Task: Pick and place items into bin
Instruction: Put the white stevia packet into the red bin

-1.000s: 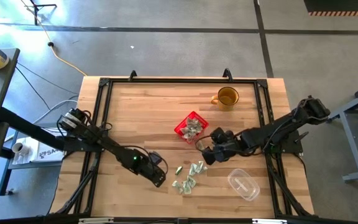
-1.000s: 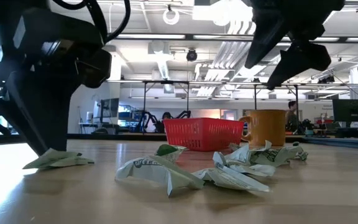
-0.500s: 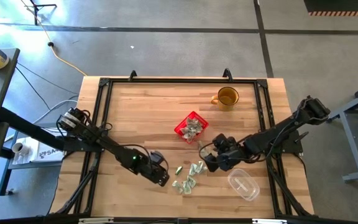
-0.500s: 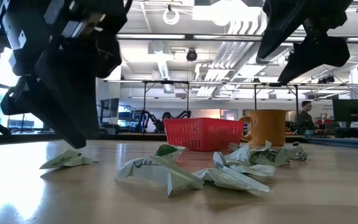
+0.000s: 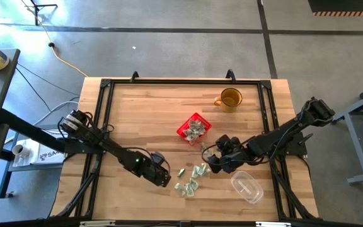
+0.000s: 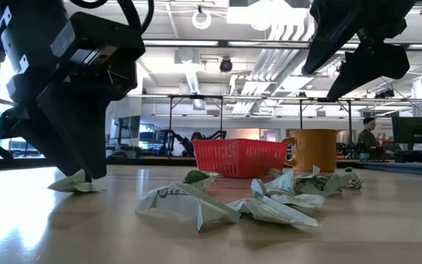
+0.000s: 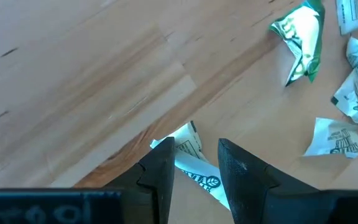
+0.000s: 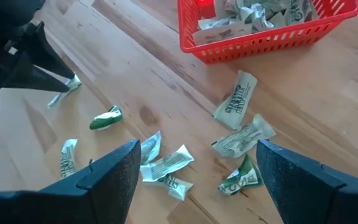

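Several pale green-and-white wrapped pieces (image 5: 194, 178) lie loose on the wooden table near its near edge, also seen in the low view (image 6: 269, 199) and the right wrist view (image 8: 235, 138). The red bin (image 5: 193, 128) stands beyond them with pieces inside (image 8: 253, 12). My left gripper (image 5: 163, 179) is down at the table on one separate piece (image 7: 191, 155), left of the pile. My right gripper (image 5: 214, 161) hovers open above the pile's right side (image 8: 197, 186), touching nothing. My left gripper has a single wrapped piece (image 7: 188, 149) between its two fingers (image 7: 160, 177), which come from above, slanting toward the table's right. The piece is flat on the table (image 6: 75, 183), and one end sticks out past the fingertips.
An amber mug (image 5: 230, 98) stands near the far edge, behind the bin. A clear plastic container (image 5: 246, 187) lies near the near right corner, beside my right arm. One rolled green piece (image 5: 181, 171) lies between my left gripper and the pile. Bare wood stretches across the far left.
My right gripper has barely moved and still hangs over the pile. My left gripper rose a little, shifted slightly, and its tip has come back down on the separate piece, which has slid a bit on the table.
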You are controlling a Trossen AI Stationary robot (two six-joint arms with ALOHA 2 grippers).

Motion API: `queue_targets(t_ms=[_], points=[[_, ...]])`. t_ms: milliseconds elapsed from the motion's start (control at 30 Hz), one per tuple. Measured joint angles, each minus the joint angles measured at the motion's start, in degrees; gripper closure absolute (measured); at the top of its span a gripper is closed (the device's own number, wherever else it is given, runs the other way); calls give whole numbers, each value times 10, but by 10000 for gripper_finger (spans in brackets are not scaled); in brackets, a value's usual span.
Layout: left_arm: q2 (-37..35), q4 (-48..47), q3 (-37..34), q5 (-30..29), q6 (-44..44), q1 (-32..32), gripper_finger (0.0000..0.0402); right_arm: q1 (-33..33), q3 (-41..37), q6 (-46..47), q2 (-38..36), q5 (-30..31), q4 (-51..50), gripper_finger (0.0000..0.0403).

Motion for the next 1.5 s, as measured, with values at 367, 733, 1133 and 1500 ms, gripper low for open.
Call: queue_targets(t_ms=[367,733,1133,1500], points=[[-1,-156,136,-46,238,-36,243,0,0,0,0,1,-14,94],[24,-182,145,26,105,-39,243,-1,0,0,0,3,-22,94],[83,-185,144,58,63,-41,243,-3,0,1,0,-11,-26,94],[86,-184,145,-1,80,-40,243,-3,0,10,0,-12,-27,94]])
